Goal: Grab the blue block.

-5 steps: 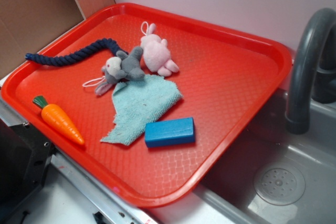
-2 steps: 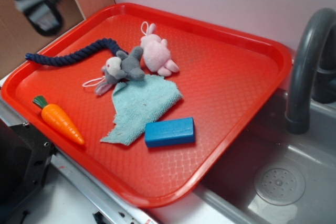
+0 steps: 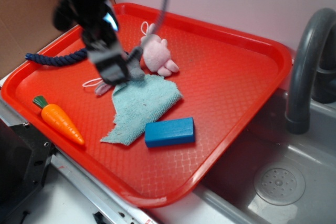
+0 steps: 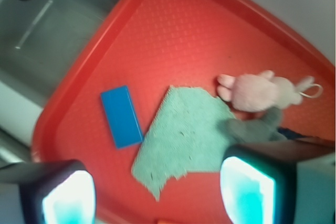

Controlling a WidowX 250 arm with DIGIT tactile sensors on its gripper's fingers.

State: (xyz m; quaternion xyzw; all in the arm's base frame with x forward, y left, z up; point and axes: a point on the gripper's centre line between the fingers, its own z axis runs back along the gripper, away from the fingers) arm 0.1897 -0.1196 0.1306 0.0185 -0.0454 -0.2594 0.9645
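Note:
The blue block lies flat on the red tray, near its front edge and just right of a light-teal cloth. My gripper is blurred and hangs above the tray's left middle, over the grey plush toy, well left of and behind the block. In the wrist view the block lies on the tray left of the cloth. My gripper is open, its two fingers wide apart with nothing between them.
A pink plush bunny, a grey plush toy, a navy rope and a toy carrot share the tray. A grey faucet and sink stand to the right.
My gripper came in from the upper left and moved down and right over the tray, to above the grey plush toy. The block and the other things have not moved.

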